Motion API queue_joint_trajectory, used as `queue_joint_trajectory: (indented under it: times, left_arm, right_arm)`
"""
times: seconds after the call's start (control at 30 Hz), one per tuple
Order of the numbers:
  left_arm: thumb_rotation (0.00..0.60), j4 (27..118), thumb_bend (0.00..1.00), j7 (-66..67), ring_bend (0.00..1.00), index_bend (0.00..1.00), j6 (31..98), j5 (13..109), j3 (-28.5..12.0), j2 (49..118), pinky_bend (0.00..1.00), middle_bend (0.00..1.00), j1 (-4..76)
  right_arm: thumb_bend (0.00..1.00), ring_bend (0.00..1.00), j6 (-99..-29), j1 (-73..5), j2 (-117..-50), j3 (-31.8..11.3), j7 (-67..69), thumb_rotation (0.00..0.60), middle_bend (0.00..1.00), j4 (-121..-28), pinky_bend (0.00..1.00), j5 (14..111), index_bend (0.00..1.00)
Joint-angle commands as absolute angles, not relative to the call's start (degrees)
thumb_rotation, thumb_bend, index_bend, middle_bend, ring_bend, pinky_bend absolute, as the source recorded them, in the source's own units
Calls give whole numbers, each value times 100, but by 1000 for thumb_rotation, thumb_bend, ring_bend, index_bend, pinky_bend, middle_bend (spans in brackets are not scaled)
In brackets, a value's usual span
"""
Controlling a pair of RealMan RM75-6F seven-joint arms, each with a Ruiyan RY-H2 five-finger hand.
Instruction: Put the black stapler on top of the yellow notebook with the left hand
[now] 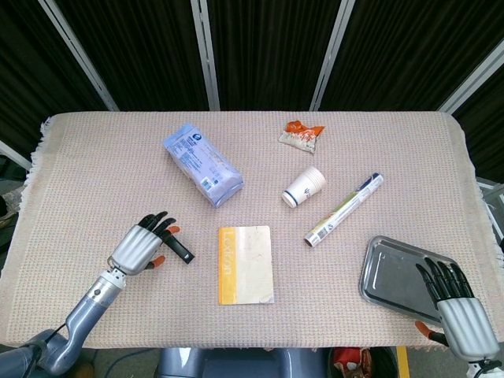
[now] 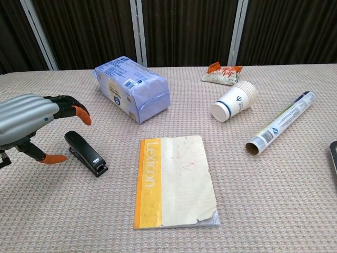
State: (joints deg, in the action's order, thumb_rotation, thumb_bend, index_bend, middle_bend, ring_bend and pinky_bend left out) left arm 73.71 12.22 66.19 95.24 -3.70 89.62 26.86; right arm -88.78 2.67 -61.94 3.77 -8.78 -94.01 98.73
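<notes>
The black stapler (image 1: 179, 248) (image 2: 86, 153) lies flat on the woven cloth, just left of the yellow notebook (image 1: 245, 264) (image 2: 174, 179) marked "Lexicon". My left hand (image 1: 142, 247) (image 2: 32, 125) hovers at the stapler's left end, fingers apart and arched over it, holding nothing. Its thumb sits low on the near side of the stapler. My right hand (image 1: 455, 303) is at the front right corner over a metal tray, fingers spread and empty; the chest view does not show it.
A blue tissue pack (image 1: 202, 164) (image 2: 131, 88) lies behind the stapler. A paper cup (image 1: 304, 187) (image 2: 235, 100) on its side, a tube (image 1: 344, 209) (image 2: 280, 122) and a snack packet (image 1: 301, 136) (image 2: 224, 73) are at right. The metal tray (image 1: 398, 276) sits front right.
</notes>
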Motion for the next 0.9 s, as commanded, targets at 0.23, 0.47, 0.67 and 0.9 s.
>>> queue_joint_trajectory:
  times: [0.23, 0.47, 0.67, 0.9]
  left_arm:
    - [600, 6804, 197, 1126, 125, 337, 6264, 9316, -275, 9285, 244, 217, 2902]
    - [600, 6430, 308, 1047, 133, 395, 6212, 9328, -243, 9596, 257, 229, 3082]
    - [600, 6234, 433, 1035, 204, 502, 6212, 9322, -254, 9786, 311, 315, 3219]
    - [600, 6091, 533, 1157, 270, 624, 6447, 9323, -244, 9961, 368, 394, 3208]
  right_arm:
    - [52, 0, -9015, 302, -6179, 348, -858, 600, 0, -9380, 0, 9872, 0]
    - [52, 0, -8975, 290, -6187, 324, -887, 600, 0, -9368, 0, 9783, 0]
    - [52, 0, -8982, 295, -6200, 339, -941, 600, 0, -9362, 0, 9803, 0]
    - [52, 0, -8945, 284, -6202, 327, -963, 600, 0, -9358, 0, 9744, 0]
